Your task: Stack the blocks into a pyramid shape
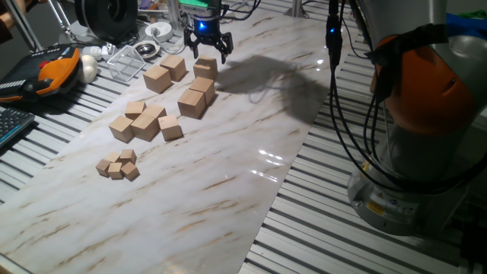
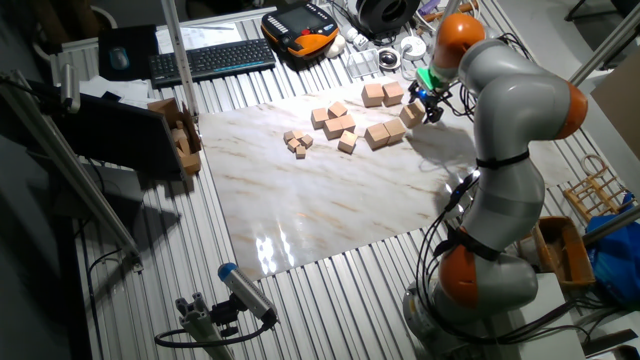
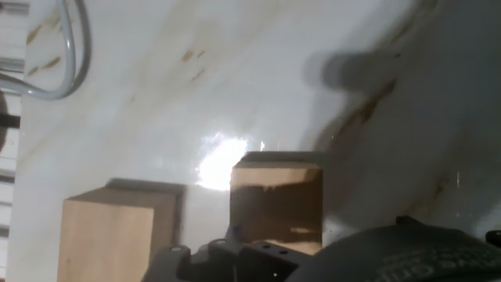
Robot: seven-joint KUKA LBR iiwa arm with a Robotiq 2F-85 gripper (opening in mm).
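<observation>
Several large plain wooden blocks lie on the marble board's far part: two side by side (image 1: 157, 78) (image 1: 174, 67), two touching (image 1: 202, 87) (image 1: 192, 103), and one alone (image 1: 205, 70). My gripper (image 1: 208, 55) hangs just above that lone block with its fingers spread, holding nothing. In the other fixed view the gripper (image 2: 432, 106) is over the same block (image 2: 411, 114). The hand view shows this block (image 3: 275, 200) centred below and a second block (image 3: 117, 231) to its left; the gripper's fingers show along the bottom.
Medium wooden cubes (image 1: 144, 122) and tiny cubes (image 1: 118, 166) sit nearer on the board (image 1: 228, 175). A clear plastic tray (image 1: 125, 62), an orange pendant (image 1: 53, 70) and a keyboard (image 2: 210, 60) lie off the board. The robot base (image 1: 426, 152) stands at the right.
</observation>
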